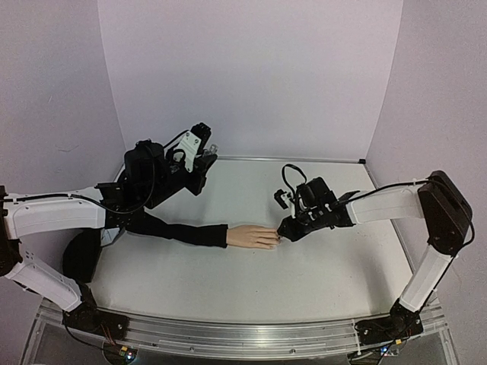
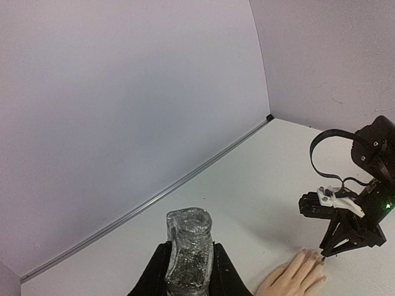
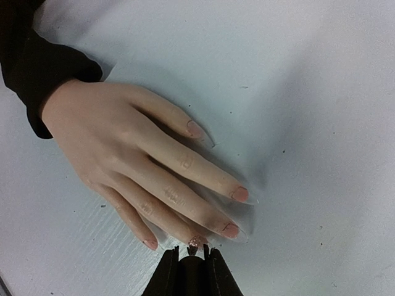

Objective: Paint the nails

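I see the mannequin hand (image 1: 253,236) lying palm down on the white table (image 1: 228,281), with its black sleeve (image 1: 183,230) trailing from the wrist. Its nails (image 3: 239,193) look pinkish. My right gripper (image 3: 192,253) sits at the hand's fingertips, jaws pinched narrow on a small brush (image 3: 194,248) that touches one glittery nail. My left gripper (image 2: 189,259), well apart from the hand on its sleeve side, clamps a glittery bottle (image 2: 190,231).

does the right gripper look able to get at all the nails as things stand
Probably yes. The right gripper sits at the fingertips, its tip at one nail. The hand lies flat with its fingers spread, and nothing covers the other nails.
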`<state>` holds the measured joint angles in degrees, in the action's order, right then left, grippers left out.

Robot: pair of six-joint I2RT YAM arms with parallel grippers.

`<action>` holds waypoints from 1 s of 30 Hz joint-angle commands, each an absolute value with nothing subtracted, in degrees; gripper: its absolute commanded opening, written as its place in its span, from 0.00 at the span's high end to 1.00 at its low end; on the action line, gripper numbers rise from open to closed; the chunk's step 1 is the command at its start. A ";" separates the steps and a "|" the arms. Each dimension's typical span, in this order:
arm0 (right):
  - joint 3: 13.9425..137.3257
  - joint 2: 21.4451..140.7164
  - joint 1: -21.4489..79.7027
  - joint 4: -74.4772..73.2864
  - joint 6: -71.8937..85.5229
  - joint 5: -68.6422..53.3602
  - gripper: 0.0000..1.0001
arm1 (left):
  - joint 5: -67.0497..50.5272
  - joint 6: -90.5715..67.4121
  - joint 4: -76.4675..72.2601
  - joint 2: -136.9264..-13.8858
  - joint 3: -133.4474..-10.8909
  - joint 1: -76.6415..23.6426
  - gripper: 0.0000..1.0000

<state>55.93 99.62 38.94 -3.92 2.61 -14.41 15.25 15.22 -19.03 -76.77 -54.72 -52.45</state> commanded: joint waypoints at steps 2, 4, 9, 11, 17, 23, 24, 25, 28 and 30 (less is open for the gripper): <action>58.09 100.62 39.21 -4.57 2.79 -13.24 1.00 | 15.92 15.97 -19.94 -74.80 -55.38 -52.30 1.00; 58.30 101.00 39.24 -4.95 2.75 -12.91 1.00 | 15.91 15.94 -19.92 -74.79 -55.42 -52.31 1.00; 58.66 101.49 39.25 -5.44 2.69 -12.72 1.00 | 15.92 15.98 -19.95 -74.62 -55.32 -52.34 1.00; 58.96 101.89 39.29 -5.60 2.72 -12.89 1.00 | 15.84 15.91 -19.95 -74.62 -55.32 -52.30 1.00; 59.47 102.34 39.26 -5.83 2.71 -13.10 1.00 | 15.90 15.91 -19.95 -74.56 -55.31 -52.31 1.00; 59.71 102.61 39.29 -5.93 2.72 -13.34 1.00 | 15.84 15.91 -19.95 -74.53 -55.33 -52.30 1.00; 59.79 102.78 39.30 -5.97 2.69 -13.37 1.00 | 15.82 15.92 -19.90 -74.53 -55.32 -52.30 1.00; 59.93 102.99 39.28 -6.05 2.72 -13.40 1.00 | 15.82 15.95 -19.89 -74.53 -55.38 -52.31 1.00; 60.12 103.35 39.29 -6.34 2.72 -13.55 1.00 | 15.82 15.95 -19.90 -74.55 -55.34 -52.29 1.00; 60.12 103.34 39.29 -6.40 2.71 -13.63 1.00 | 15.85 16.02 -19.92 -74.58 -55.30 -52.29 1.00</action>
